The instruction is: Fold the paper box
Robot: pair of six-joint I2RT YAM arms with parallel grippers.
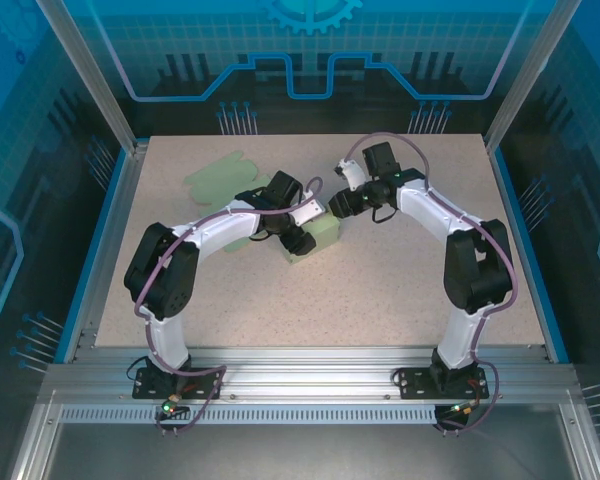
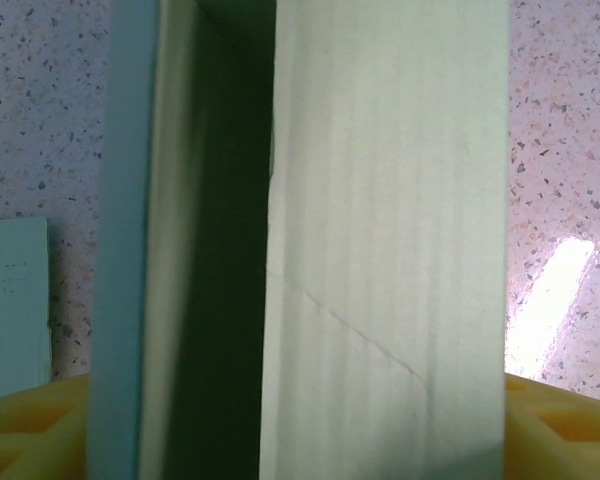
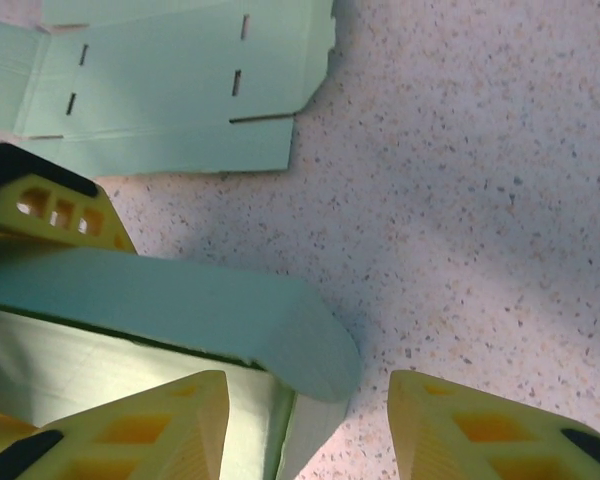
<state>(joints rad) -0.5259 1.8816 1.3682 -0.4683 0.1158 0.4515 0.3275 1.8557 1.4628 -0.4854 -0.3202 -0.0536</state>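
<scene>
The pale green paper box [image 1: 318, 238] stands mid-table, partly folded. In the left wrist view the paper box [image 2: 380, 250] spans the whole space between my left gripper's yellow fingers [image 2: 560, 430]. The left gripper [image 2: 298, 440] is part open around the box, and one wall leaves a dark slot open. My left gripper [image 1: 300, 228] sits over the box from the left. My right gripper [image 1: 336, 205] hovers at the box's far right corner. It is open [image 3: 310, 430], with a rounded flap [image 3: 300, 340] reaching into its gap. The right gripper's left finger [image 3: 140, 430] overlaps the box.
A flat, unfolded green box sheet [image 1: 218, 175] lies on the table behind and left of the box; its slotted surface [image 3: 170, 90] appears in the right wrist view. Speckled tabletop [image 3: 480, 200] lies bare to the right. Blue rails and frame posts [image 1: 115, 200] border the table.
</scene>
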